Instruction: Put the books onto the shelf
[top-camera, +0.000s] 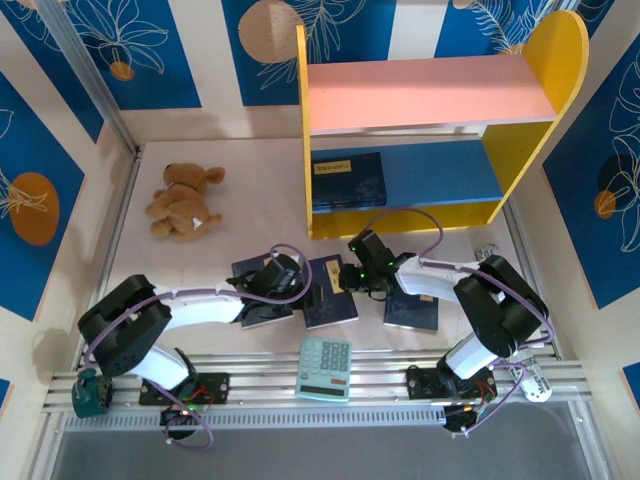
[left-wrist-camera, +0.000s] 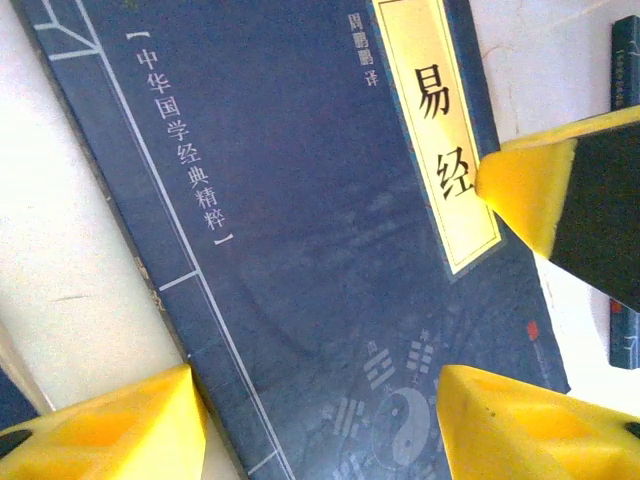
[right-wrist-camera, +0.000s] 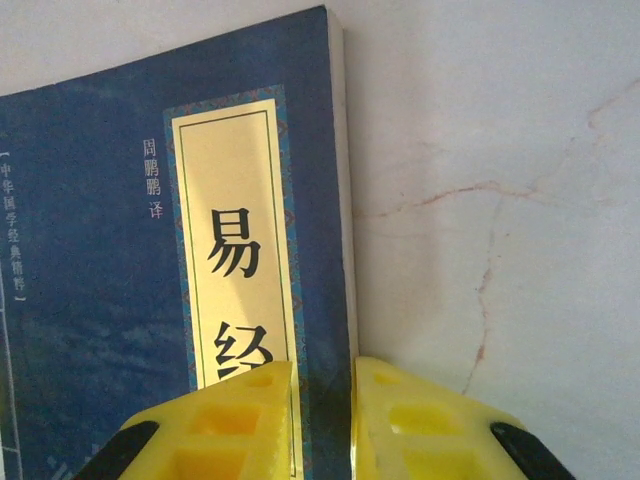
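Navy books (top-camera: 328, 296) bound for the shelf (top-camera: 430, 100)
Right claw (right-wrist-camera: 322, 420) pinches one book (right-wrist-camera: 100, 300) by its edge; left claw (left-wrist-camera: 320, 410), spread over the same one, should close squarely.

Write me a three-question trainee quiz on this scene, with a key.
1. True or false: a book already lies on the blue lower board of the shelf.
2. Fill in: in the top view, the plush toy lies to the shelf's ___.
3. Which lies closest to the near edge of the table? A plush toy, B calculator, C shelf.
Key: 1 true; 2 left; 3 B.
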